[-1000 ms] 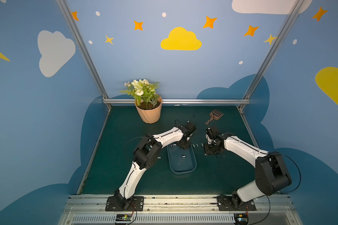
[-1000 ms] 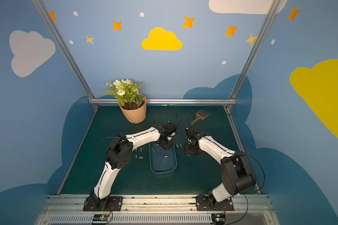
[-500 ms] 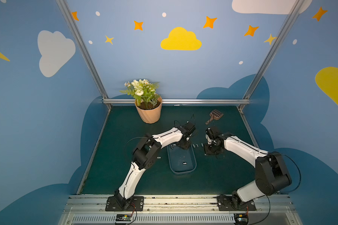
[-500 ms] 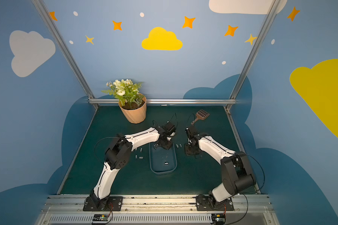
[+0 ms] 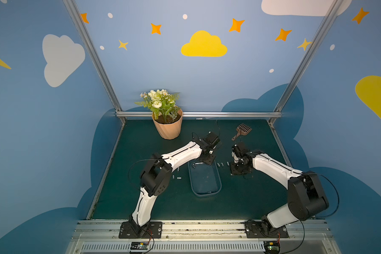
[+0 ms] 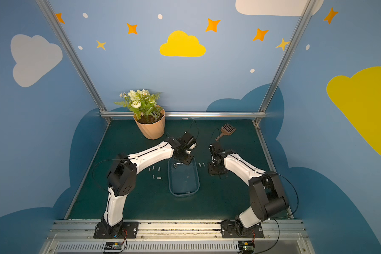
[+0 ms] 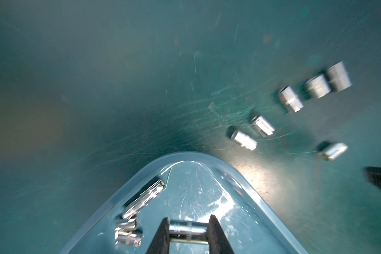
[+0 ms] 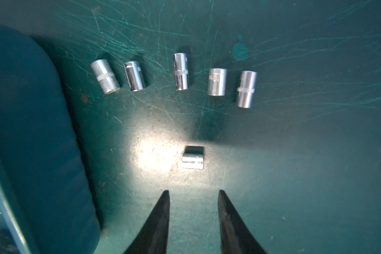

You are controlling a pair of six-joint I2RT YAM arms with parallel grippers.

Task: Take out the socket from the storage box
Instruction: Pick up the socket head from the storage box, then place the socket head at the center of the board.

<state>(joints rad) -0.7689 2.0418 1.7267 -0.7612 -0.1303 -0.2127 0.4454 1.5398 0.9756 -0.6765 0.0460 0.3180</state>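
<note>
Broadly, the green bench (image 5: 128, 198) carries the bluish storage box (image 5: 205, 194), which lies between the two arms. The left end effector (image 7: 188, 218) reaches inside the box, its jaws narrowed onto a chrome socket (image 7: 187, 229) held crosswise between them. Other sockets (image 7: 128, 231) sit just beside it by the box wall. The right end effector (image 8: 194, 193) hangs over the bench beside the box, jaws apart and empty. A loose socket (image 8: 193, 161) lies just ahead of its tips, with a row of five sockets (image 8: 180, 71) beyond.
</note>
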